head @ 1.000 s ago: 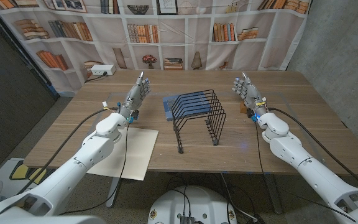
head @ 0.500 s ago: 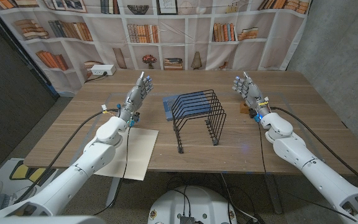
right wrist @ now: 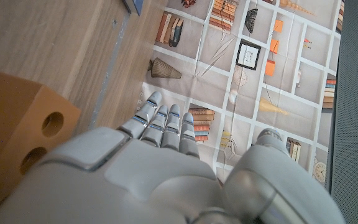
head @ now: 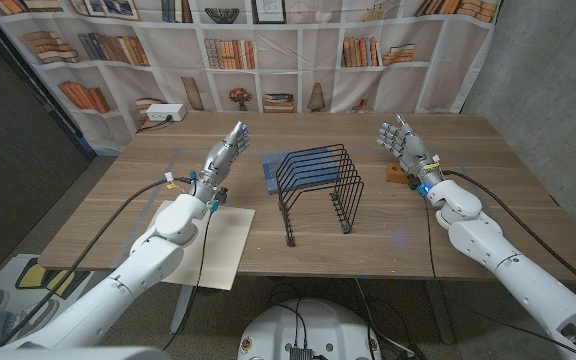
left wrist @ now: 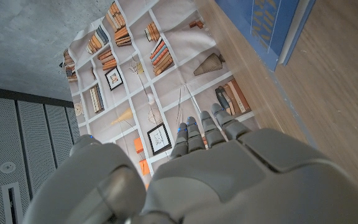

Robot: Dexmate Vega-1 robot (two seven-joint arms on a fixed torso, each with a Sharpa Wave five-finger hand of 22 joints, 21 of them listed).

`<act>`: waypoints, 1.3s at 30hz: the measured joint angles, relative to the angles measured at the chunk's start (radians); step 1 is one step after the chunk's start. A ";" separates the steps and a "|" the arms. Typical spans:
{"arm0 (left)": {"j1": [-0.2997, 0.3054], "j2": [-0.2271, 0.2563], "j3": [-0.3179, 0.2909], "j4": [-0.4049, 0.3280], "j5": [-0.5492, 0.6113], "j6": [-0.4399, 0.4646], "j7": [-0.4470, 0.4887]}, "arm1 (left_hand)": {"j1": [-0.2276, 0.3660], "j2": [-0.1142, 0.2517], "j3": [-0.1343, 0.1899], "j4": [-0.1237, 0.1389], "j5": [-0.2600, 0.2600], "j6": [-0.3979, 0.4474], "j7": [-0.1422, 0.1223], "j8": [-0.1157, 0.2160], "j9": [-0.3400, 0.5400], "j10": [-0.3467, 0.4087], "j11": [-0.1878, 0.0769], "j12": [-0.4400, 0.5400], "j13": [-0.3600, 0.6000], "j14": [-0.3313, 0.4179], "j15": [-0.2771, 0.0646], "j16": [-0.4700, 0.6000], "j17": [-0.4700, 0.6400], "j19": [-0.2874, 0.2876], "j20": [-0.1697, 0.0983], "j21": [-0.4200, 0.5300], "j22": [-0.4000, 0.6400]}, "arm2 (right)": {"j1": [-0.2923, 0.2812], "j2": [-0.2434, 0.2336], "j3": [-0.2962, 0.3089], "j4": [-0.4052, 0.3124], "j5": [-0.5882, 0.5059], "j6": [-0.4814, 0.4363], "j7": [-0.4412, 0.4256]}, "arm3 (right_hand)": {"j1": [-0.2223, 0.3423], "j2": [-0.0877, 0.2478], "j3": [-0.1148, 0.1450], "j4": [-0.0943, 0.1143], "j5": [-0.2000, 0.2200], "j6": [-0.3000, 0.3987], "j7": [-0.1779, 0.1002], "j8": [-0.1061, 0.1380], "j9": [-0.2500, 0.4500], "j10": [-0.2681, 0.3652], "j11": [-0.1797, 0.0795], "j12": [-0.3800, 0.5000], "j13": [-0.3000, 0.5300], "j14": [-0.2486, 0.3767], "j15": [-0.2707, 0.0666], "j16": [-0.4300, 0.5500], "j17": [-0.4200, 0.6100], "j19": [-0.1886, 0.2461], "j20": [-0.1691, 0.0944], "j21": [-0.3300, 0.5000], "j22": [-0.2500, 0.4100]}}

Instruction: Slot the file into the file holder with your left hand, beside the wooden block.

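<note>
A black wire file holder point(head: 317, 188) with arched dividers stands at the middle of the wooden table point(head: 488, 200); its slots hold nothing. Just behind it a flat blue book point(head: 274, 167) lies on the wood, partly seen through the wires. The file point(head: 213, 245), a pale cream folder, lies flat at the table's near edge on the robot's left, its near corner hanging past the edge and partly covered by the left forearm. The wooden block point(head: 399, 175), tan with round holes in one face, sits on the right side of the table, well apart from the holder and just beside the right hand point(head: 402, 146). That hand is raised, its grey fingers straight and together, grasping nothing. The left hand point(head: 225, 153) is likewise lifted above the table, fingers extended and empty, to the left of the holder. A bookshelf-printed backdrop point(head: 268, 50) hangs behind the table.
</note>
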 measured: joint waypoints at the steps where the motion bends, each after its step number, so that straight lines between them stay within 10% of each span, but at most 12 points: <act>1: 0.009 0.007 -0.003 -0.010 0.005 0.000 0.004 | 0.009 -0.004 0.000 0.000 0.003 0.000 0.000 0.000 0.000 0.000 0.000 0.000 0.000 0.004 0.003 0.000 -0.001 0.003 0.003 0.002 0.000 | -0.004 0.000 0.001 -0.005 -0.002 0.004 -0.006 | 0.000 0.000 0.000 0.000 0.000 0.000 0.000 0.000 0.000 0.000 0.000 -0.001 0.000 0.000 0.000 0.000 0.000 0.000 0.000 0.000 0.000; 39: 0.364 0.120 -0.189 -0.246 0.200 -0.032 0.166 | 0.127 0.020 0.025 -0.052 0.011 0.066 -0.005 0.007 0.000 0.070 -0.009 0.008 0.005 0.080 -0.013 0.000 0.001 0.089 0.002 0.011 0.000 | -0.135 -0.023 0.019 -0.161 -0.083 0.065 -0.133 | 0.000 0.000 -0.004 -0.004 0.000 0.000 0.000 0.000 0.000 0.000 0.000 -0.007 0.000 0.000 0.000 -0.005 0.000 0.005 -0.005 -0.015 0.000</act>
